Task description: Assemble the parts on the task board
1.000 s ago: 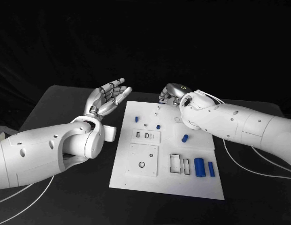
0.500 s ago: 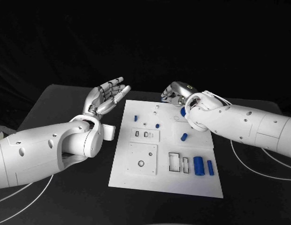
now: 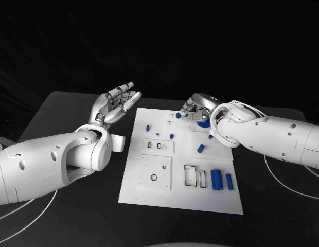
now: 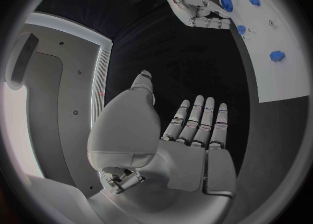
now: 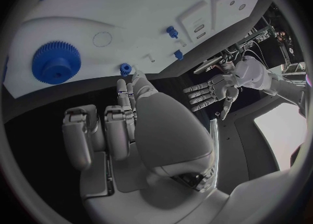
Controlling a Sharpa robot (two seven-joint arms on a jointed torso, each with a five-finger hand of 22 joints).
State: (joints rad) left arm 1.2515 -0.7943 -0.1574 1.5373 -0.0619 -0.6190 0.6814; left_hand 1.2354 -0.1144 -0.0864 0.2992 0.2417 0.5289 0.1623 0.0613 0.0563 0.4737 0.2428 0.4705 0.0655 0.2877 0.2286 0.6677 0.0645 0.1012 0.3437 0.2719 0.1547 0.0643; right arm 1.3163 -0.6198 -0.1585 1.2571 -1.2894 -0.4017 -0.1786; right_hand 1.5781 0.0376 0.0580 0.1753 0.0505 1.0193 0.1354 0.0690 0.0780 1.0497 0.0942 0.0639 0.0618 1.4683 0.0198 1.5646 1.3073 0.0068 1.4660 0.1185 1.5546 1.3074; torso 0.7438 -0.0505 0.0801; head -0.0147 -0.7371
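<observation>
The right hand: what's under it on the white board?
The right hand hovers over the board's far edge. A big blue gear and a small one lie there; the wrist covers more of the board.

No readable text, label, brand or number shows on anything here.

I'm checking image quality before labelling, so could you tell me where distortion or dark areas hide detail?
Head view: background black, white task board evenly lit. Left wrist view: fisheye bends the board's edge, open silver left hand sharp. Right wrist view: large blue toothed gear clear, silver right hand in shade.
</observation>
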